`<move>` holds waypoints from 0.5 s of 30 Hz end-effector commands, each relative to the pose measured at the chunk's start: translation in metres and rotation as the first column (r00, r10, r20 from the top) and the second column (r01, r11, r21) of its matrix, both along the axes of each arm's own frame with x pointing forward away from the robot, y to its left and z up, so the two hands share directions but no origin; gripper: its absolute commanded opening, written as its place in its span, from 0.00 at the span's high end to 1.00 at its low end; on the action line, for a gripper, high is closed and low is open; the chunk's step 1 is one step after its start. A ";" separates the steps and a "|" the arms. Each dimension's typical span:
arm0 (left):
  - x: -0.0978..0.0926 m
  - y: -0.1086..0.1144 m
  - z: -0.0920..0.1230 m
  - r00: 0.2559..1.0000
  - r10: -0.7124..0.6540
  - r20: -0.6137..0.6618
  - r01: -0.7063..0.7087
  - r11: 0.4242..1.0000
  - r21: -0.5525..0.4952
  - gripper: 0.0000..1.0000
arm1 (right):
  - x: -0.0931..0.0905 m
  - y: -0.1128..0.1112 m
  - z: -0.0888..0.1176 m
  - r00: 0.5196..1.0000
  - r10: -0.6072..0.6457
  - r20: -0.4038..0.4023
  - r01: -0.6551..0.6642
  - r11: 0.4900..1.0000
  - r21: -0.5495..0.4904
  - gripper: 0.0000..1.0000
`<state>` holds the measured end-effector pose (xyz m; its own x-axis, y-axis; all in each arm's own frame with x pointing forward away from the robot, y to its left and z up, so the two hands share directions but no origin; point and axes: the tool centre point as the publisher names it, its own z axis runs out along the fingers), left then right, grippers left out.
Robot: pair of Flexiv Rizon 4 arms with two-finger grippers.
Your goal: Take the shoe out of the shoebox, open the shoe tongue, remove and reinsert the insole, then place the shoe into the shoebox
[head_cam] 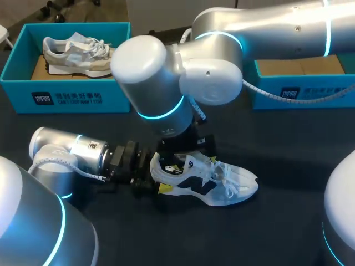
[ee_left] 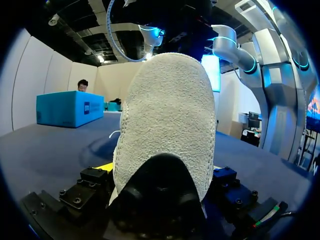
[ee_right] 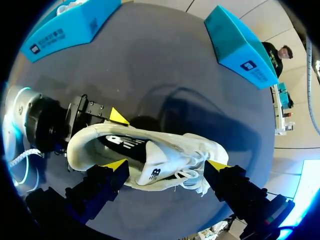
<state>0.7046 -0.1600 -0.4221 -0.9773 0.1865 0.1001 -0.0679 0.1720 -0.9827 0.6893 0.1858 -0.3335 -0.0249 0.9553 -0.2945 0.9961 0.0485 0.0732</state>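
**Head view.** Shoe (head_cam: 213, 180) out of the shoebox (head_cam: 72, 100), down on the dark counter (head_cam: 288, 221), toe toward the view's right. Left hand (head_cam: 168, 178) low and level, clamped on the heel (head_cam: 157, 169). Right hand (head_cam: 191, 145) directly over the rear of the shoe, mostly hidden under its own wrist; spread not readable here. Second shoe (head_cam: 77, 52) lying in the shoebox.

**Left wrist view.** Pale heel filling the gap between the fingers, one yellow tip (ee_left: 107, 167) against its side. Nothing of the opening, just a bit of lace beside the heel.

**Right wrist view.** Clearest look down into the shoe: collar (ee_right: 82, 142) gaping, tongue (ee_right: 152, 172) under the laces, dark lining inside. Right hand spread wide, poised above, gripping nothing.

**Judged step:** tongue opening, heel braced. Next: narrow the right hand, lower into the collar, pinch the tongue edge without tugging the heel loose.
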 end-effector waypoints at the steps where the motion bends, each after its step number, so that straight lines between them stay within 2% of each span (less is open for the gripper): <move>1: 0.001 -0.002 -0.003 1.000 0.000 0.000 0.000 1.000 0.000 1.00 | -0.009 0.006 -0.008 0.954 -0.260 0.148 0.278 0.953 -0.121 0.00; 6: 0.001 -0.002 -0.003 1.000 0.000 0.000 0.000 1.000 0.000 1.00 | -0.010 0.002 -0.013 0.943 -0.288 0.167 0.311 0.941 -0.135 0.00; 15: 0.001 -0.002 -0.003 1.000 0.000 0.000 0.000 1.000 0.000 1.00 | -0.006 -0.018 -0.020 0.929 -0.323 0.182 0.343 0.934 -0.096 0.00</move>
